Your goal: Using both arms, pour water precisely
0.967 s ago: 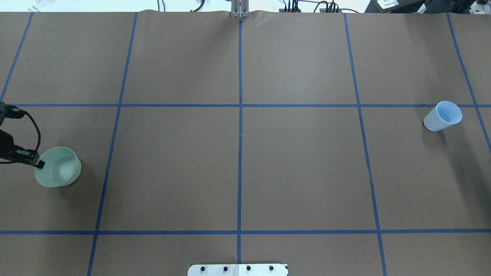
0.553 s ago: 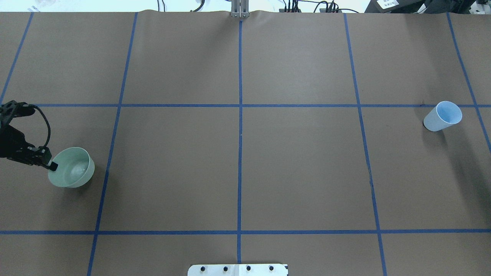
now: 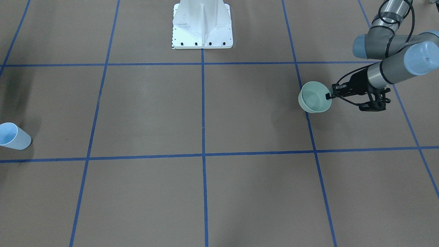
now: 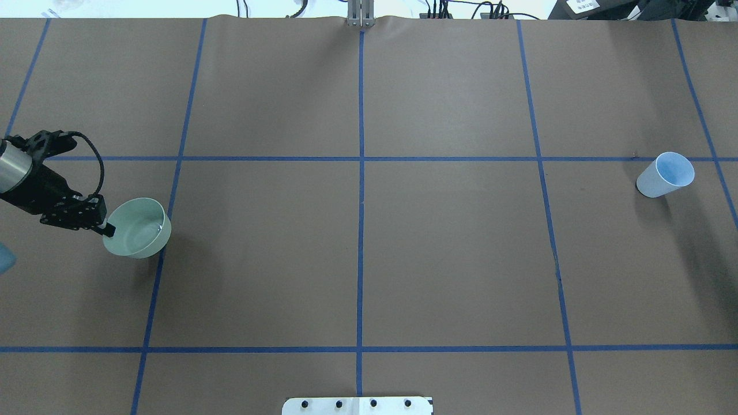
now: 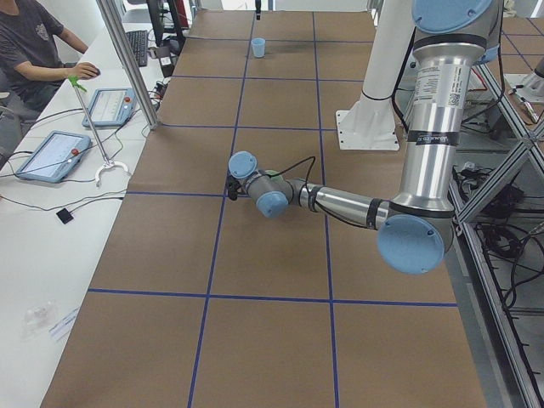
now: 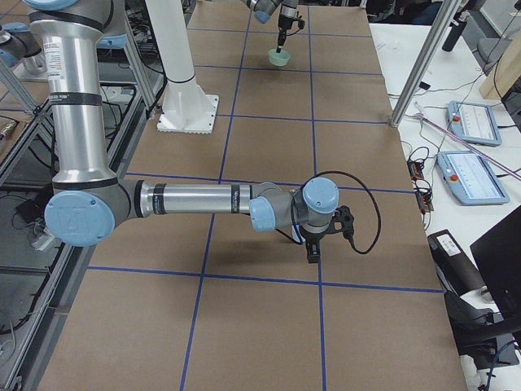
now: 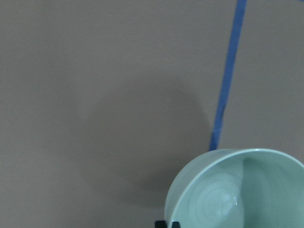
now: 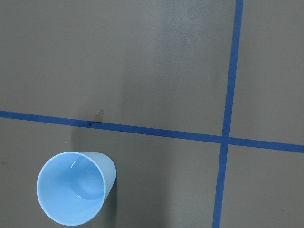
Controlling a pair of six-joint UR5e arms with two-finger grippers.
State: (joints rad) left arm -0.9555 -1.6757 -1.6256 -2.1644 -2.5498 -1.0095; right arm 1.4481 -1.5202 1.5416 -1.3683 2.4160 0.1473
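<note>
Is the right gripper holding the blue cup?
No, the blue cup stands upright and alone in the overhead view, with nothing touching it.

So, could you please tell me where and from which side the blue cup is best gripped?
Probably the side wall just below the rim, coming in level from the robot's side. The blue cup stands upright, mouth up, and narrows toward its base, so a grip high up should keep it from slipping down.
</note>
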